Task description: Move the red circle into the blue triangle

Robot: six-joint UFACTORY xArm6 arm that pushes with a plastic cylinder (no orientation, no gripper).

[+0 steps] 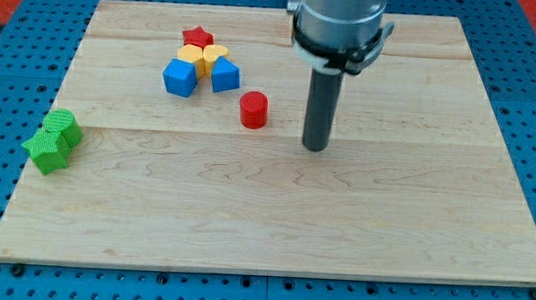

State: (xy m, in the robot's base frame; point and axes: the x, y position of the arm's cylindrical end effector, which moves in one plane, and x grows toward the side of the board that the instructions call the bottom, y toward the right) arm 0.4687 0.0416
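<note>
Your rod on the pale wooden table (273, 233), over blue pegboard.

You have no pincer here, so nothing is held; my tip (316, 147) rests right of the red circle (254, 110), which sits near, apart from, the blue triangle (225, 75).

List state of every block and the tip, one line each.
red circle: upright, alone, apart from the blue triangle.
blue triangle: in cluster, touching yellow blocks.
blue cube: cluster's left end.
yellow blocks: two, side by side, mid-cluster.
red star: at the cluster's top.
green blocks: two, touching, near the board's left edge.
my tip: on the board, right of the red circle, not touching.
</note>
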